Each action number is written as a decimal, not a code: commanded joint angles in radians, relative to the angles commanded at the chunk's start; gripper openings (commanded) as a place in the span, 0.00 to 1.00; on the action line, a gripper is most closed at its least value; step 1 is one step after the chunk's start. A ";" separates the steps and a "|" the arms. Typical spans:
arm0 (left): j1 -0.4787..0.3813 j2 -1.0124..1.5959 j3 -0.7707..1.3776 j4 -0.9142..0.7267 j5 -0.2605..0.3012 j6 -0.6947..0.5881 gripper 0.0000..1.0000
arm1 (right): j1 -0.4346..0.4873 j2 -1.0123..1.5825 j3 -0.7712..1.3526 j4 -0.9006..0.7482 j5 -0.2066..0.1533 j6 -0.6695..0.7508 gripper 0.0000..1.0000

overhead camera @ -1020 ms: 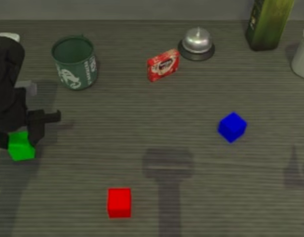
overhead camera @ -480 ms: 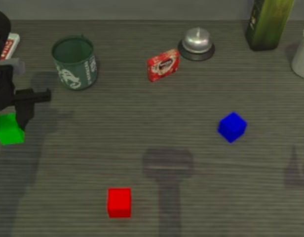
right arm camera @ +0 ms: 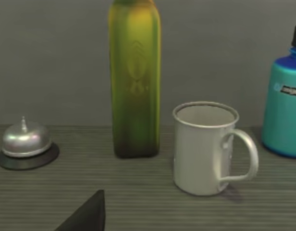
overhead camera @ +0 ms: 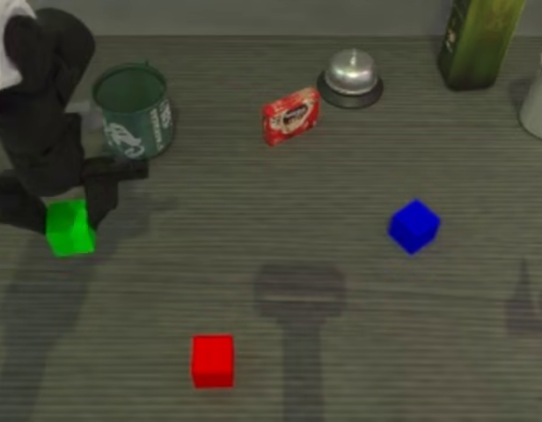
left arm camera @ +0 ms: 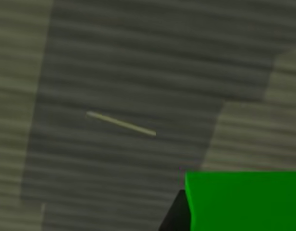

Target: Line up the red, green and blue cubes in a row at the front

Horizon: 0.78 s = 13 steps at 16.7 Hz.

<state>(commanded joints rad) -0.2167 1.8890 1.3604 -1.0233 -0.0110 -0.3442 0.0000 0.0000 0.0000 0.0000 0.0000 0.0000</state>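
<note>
1. The left gripper was seen at the left side of the bench, its fingers pinching the green cube from either side.
2. In the left wrist view the green cube was shown close up, with one dark finger against its side and shadowed bench surface beyond.
3. The dark green mug stood just behind the fingers, toward the back of the bench.
4. The red cube lay at the front, well to the right of the fingers.
5. The blue cube lay far to the right of the fingers, well apart from both other cubes.
6. The right gripper was not seen in the top view; whether its fingers were spread could not be told.
</note>
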 joint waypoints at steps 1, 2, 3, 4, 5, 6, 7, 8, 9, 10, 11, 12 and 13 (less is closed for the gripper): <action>-0.061 0.008 0.014 -0.010 -0.001 -0.049 0.00 | 0.000 0.000 0.000 0.000 0.000 0.000 1.00; -0.129 0.015 0.027 -0.021 -0.002 -0.102 0.00 | 0.000 0.000 0.000 0.000 0.000 0.000 1.00; -0.203 0.022 0.040 -0.031 -0.003 -0.158 0.00 | 0.000 0.000 0.000 0.000 0.000 0.000 1.00; -0.280 0.029 0.053 -0.041 -0.004 -0.215 0.00 | 0.000 0.000 0.000 0.000 0.000 0.000 1.00; -0.357 0.034 0.066 -0.051 -0.005 -0.273 0.00 | 0.000 0.000 0.000 0.000 0.000 0.000 1.00; -0.431 0.038 0.078 -0.060 -0.006 -0.328 0.00 | 0.000 0.000 0.000 0.000 0.000 0.000 1.00; -0.499 0.040 0.089 -0.067 -0.007 -0.381 0.00 | 0.000 0.000 0.000 0.000 0.000 0.000 1.00; -0.558 0.041 0.099 -0.073 -0.008 -0.431 0.00 | 0.000 0.000 0.000 0.000 0.000 0.000 1.00; -0.607 0.040 0.108 -0.077 -0.009 -0.475 0.00 | 0.000 0.000 0.000 0.000 0.000 0.000 1.00; -0.646 0.038 0.114 -0.080 -0.011 -0.511 0.00 | 0.000 0.000 0.000 0.000 0.000 0.000 1.00; -0.674 0.036 0.119 -0.082 -0.012 -0.539 0.00 | 0.000 0.000 0.000 0.000 0.000 0.000 1.00; -0.691 0.033 0.122 -0.082 -0.013 -0.556 0.00 | 0.000 0.000 0.000 0.000 0.000 0.000 1.00; -0.697 0.032 0.123 -0.082 -0.014 -0.562 0.00 | 0.000 0.000 0.000 0.000 0.000 0.000 1.00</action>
<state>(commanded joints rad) -0.9141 1.9212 1.4834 -1.1055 -0.0245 -0.9064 0.0000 0.0000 0.0000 0.0000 0.0000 0.0000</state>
